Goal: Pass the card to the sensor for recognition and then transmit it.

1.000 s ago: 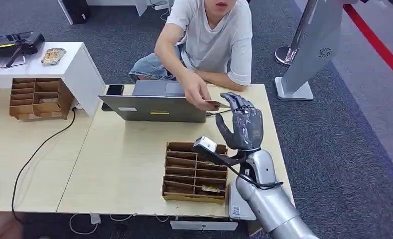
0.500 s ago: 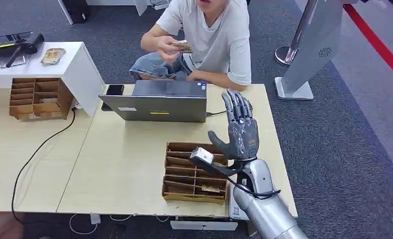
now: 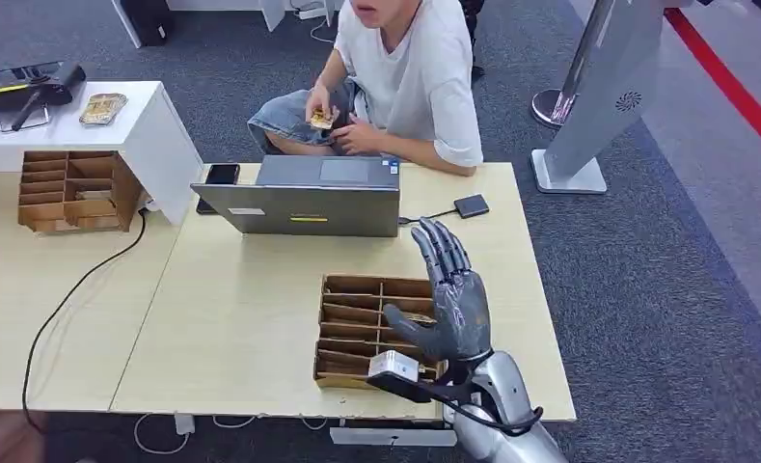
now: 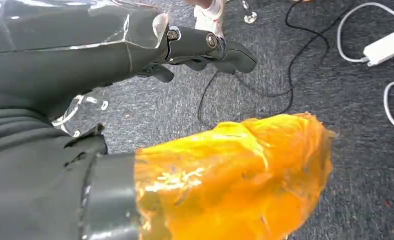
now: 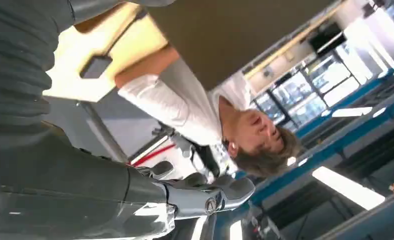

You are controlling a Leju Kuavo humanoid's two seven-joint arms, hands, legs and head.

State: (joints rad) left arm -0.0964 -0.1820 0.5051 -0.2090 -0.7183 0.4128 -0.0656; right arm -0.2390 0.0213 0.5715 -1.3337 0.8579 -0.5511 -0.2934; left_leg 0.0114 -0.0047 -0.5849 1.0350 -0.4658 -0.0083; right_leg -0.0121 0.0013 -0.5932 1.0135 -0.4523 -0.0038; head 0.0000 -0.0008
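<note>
Here the right hand stands upright above the pale wood-grain table, palm toward the compartmented cardboard organizer, its dark metallic fingers spread straight and the thumb angled out; it grasps nothing. A small white-and-black block is mounted at its wrist, with a thin black cable looping past the silver forearm. The card, a small tan rectangle, sits in the lowered hand of the person seated at the far side of the table, well apart from the robot's hand. Just beyond the fingertips, on the tabletop, lies the sensor, a flat dark square with rounded corners (a thin cable runs from it toward the laptop). The grey laptop stands open with its lid toward the robot, and a black phone rests at its left corner. The organizer's thin brown dividers form shallow slots, a few holding cards.

In the left wrist view the left hand hangs over speckled grey carpet strewn with black and white cables; its dark fingers lie loosely extended and hold nothing, and the thick thumb is wrapped in glossy, crinkled orange tape.

To the left stands a white cabinet with a second cardboard organizer beside it.
</note>
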